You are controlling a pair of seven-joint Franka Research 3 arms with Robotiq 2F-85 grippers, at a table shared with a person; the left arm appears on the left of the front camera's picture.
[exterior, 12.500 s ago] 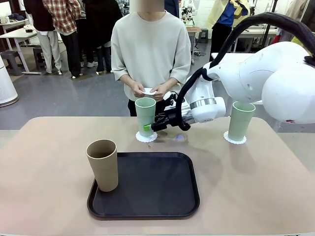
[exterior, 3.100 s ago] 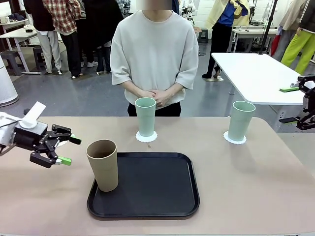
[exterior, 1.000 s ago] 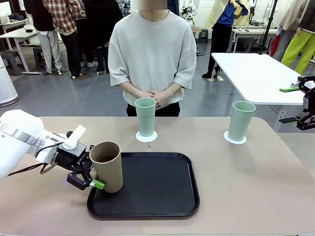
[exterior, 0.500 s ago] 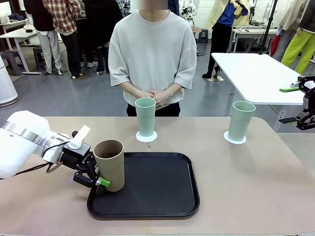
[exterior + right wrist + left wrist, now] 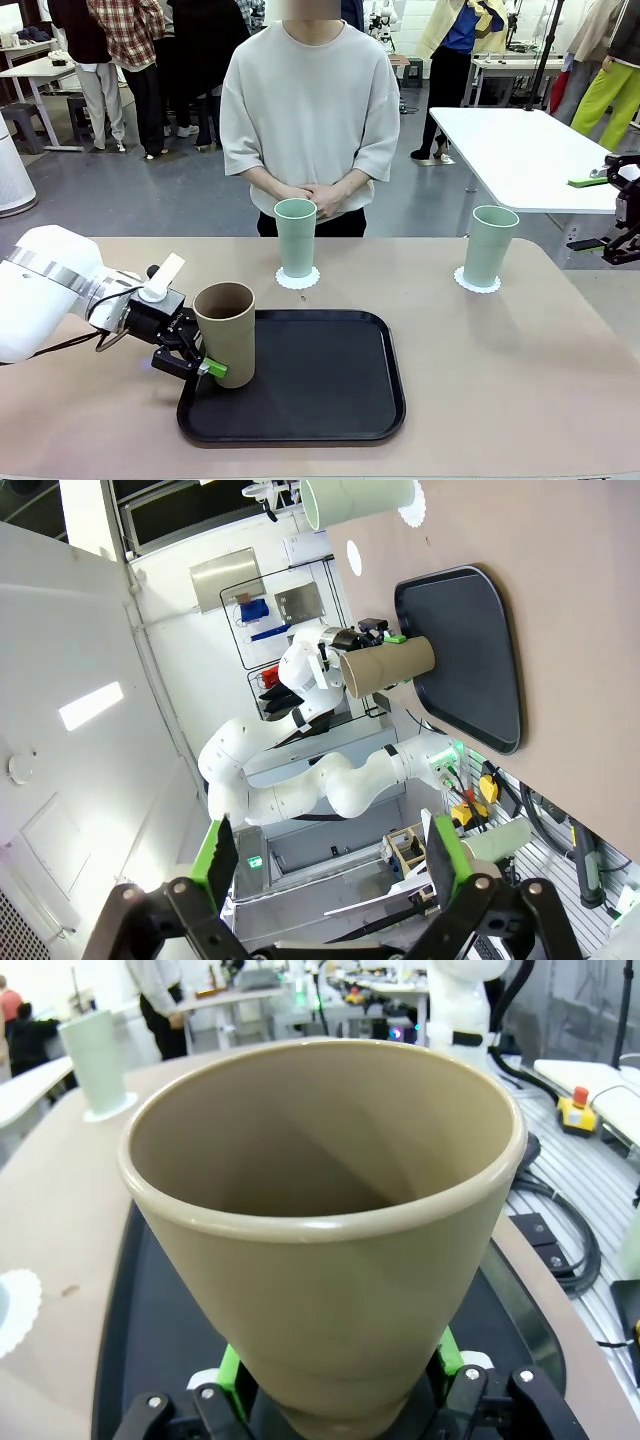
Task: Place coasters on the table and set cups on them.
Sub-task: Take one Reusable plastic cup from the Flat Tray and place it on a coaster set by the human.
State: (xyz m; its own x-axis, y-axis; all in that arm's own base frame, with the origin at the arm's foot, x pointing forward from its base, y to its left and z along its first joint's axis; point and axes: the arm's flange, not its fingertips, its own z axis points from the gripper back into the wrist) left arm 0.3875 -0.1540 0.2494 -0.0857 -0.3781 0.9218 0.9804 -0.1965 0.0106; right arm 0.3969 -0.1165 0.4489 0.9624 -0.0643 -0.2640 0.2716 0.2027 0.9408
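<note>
The left gripper (image 5: 205, 362) clamps the tall tan-brown matte tumbler (image 5: 227, 333) near its base, at the left edge of the black rounded tray (image 5: 330, 400). Next it needs lifting onto a coaster on the beige-pink table (image 5: 500, 380).

From my station I looked past the near table onto a grey floor (image 5: 150, 205) with a dull sheen. A white-topped table (image 5: 520, 155) stood at the far right, and another white table (image 5: 35, 72) with a dark stool (image 5: 18, 120) beside it stood at the far left. A pale round bin (image 5: 12, 180) sat at the left edge. Several people (image 5: 130, 60) stood in a group at the far left, and more benches (image 5: 520, 62) lined the far right. The light was even and bright.
</note>
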